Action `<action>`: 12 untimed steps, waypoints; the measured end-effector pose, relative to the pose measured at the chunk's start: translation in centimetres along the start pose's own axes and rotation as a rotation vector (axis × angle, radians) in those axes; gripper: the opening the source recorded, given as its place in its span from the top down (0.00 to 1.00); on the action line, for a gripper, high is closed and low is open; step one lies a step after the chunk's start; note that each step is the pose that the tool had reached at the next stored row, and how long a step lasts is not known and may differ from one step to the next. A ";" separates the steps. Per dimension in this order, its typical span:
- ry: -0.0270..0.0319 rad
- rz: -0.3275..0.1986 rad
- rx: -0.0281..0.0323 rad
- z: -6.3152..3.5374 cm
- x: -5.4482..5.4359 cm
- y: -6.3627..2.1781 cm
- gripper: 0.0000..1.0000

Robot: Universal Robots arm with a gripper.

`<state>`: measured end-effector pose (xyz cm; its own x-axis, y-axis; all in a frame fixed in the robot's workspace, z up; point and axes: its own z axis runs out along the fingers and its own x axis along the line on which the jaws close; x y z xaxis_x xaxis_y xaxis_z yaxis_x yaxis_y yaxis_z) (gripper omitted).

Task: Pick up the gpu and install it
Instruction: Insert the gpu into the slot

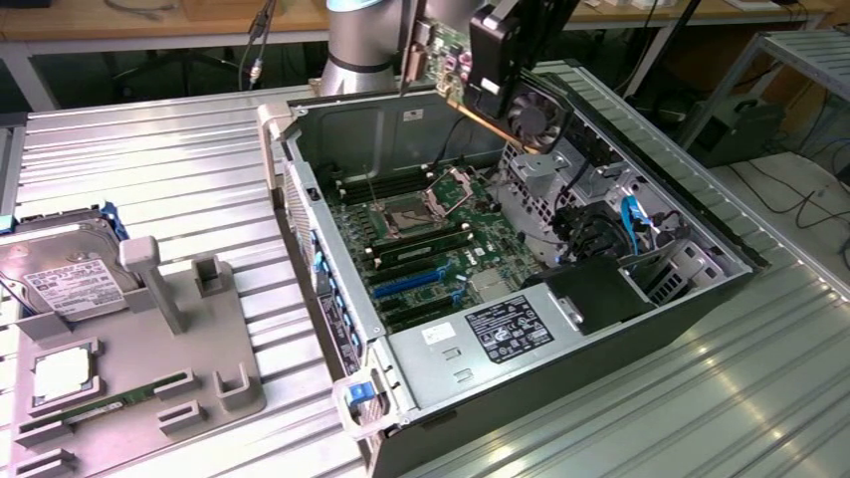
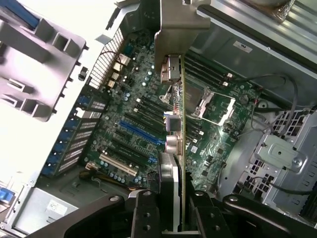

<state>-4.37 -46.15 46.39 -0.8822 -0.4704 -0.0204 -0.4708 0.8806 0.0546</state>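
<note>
open case (image 1: 358,129) below, gpu (image 1: 531,110) in pincer (image 2: 173,208)

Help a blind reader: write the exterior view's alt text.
The gripper holds a thin green circuit card with a round fan above an open dark computer case and its green motherboard; a silver hard drive sits at the exterior view's left.

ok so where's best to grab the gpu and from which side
Grip the gpu across its flat faces at the long edge opposite the connector, from above. It's a thin card on edge over the open case; the gripper pinching there, as now, leaves the connector edge free toward the motherboard.
</note>
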 end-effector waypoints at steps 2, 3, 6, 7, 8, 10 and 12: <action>0.0010 -0.017 -0.0003 -0.01 0.0 0.00 0.72; 0.0015 -0.026 -0.0005 0.00 0.0 0.00 0.72; 0.0030 -0.054 -0.0010 0.00 0.0 0.00 0.72; 0.0036 -0.065 -0.0012 -0.01 0.0 -0.01 0.72; 0.0041 -0.072 -0.0013 -0.01 0.0 -0.01 0.72; 0.0050 -0.089 -0.0017 -0.01 0.0 -0.01 0.72; 0.0059 -0.108 -0.0022 0.00 0.0 -0.02 0.72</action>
<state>-4.37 -46.17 46.39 -0.8261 -0.5631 -0.0204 -0.5633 0.8244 0.0545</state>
